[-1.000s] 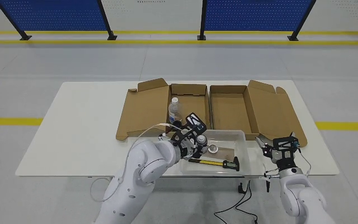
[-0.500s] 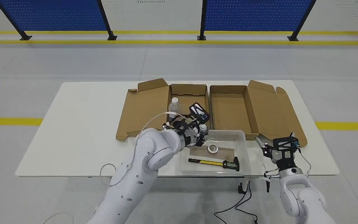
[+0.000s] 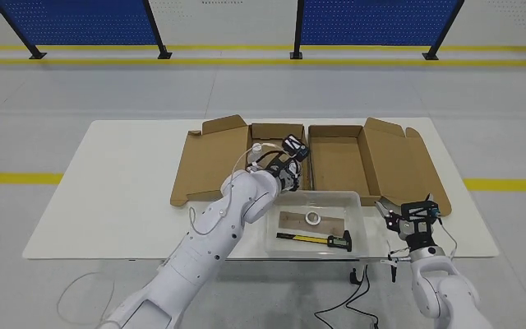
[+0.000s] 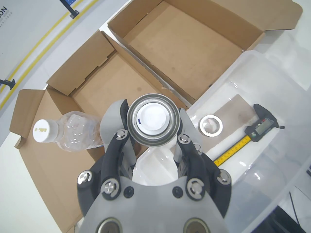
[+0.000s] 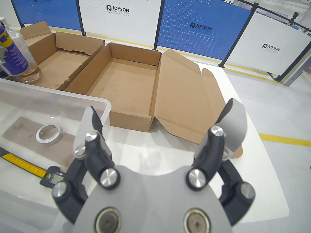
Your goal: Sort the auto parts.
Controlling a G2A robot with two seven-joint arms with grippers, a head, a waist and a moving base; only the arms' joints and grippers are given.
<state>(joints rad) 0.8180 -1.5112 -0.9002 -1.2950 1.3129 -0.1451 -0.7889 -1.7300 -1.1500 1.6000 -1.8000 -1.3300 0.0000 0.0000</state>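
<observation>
Left end effector (image 3: 286, 171) sits just above centre in the top view, over the left cardboard box (image 3: 215, 156) and its near edge; my right end effector (image 3: 406, 207) is lower right. Left wrist view: I clamp the spray can (image 4: 153, 120) above that box's near wall, beside the clear bin (image 4: 279, 73). Right wrist view: my fingers (image 5: 234, 115) are spread wide.

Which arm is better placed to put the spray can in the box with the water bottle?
Left. The left gripper grips the spray can right by that cardboard box; the right gripper is open, empty, beyond the plastic bin.
</observation>
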